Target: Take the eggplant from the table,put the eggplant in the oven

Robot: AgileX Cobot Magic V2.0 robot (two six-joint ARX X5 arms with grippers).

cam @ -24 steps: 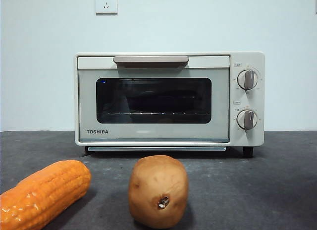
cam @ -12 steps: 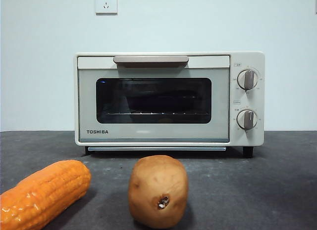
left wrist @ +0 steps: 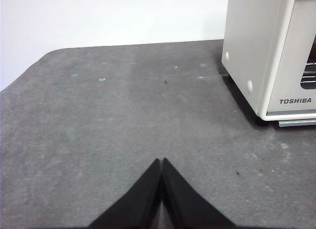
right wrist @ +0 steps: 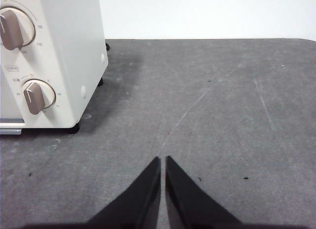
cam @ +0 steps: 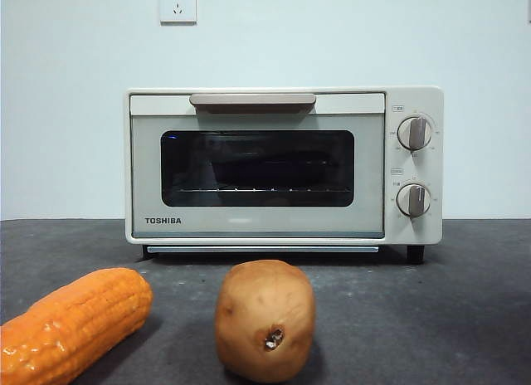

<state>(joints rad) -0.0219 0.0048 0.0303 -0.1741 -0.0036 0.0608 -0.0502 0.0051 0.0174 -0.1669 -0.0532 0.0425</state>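
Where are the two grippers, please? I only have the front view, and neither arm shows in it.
Observer: The left gripper hangs over bare table, off the side of the oven nearest the Toshiba logo, its jaws shut on nothing.
Operator: Thank you. And the right one?
Observer: The right gripper is over the table off the oven's other side, by the two knobs. Its jaws are shut and empty too.
Operator: Does either wrist view show the eggplant?
Observer: No. The table in both wrist views shows only scuffs and specks, and there is no eggplant in them.
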